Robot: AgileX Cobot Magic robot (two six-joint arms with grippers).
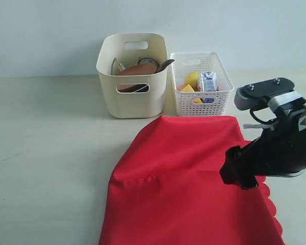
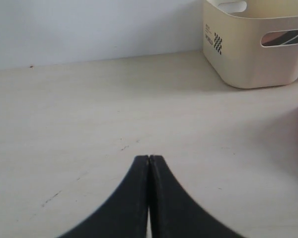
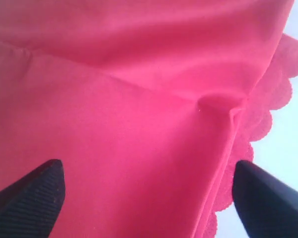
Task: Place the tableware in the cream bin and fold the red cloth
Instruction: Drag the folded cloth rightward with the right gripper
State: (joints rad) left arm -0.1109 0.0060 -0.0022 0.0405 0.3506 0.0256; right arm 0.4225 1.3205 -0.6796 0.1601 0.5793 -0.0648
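Two containers are seen side by side at the back of the desk [image 1: 51, 132]: one cream bin [image 1: 131, 99] on the left and one white basket [image 1: 201, 102] just beside it on the right. In the bin one brown plate [image 1: 137, 70] is leaned, and the end of one spoon [image 1: 165, 64] is seen above the rim; a dark round rim behind the plate may be a cup, though it cannot be made out. One lemon [image 1: 192, 79], one blue carton [image 1: 208, 81] and one yellow wedge [image 1: 187, 88] are counted in the basket. One red cloth [image 1: 183, 189] is spread on the desk in front of both containers, its far edge near the basket and its scalloped edge at the right. The right end effector [image 3: 146, 171] is poised over the cloth near that edge, its two fingers set wide apart, nothing clamped. The left end effector [image 2: 149, 161] is seen over bare desk, its two fingers pressed together and empty, the bin beyond it
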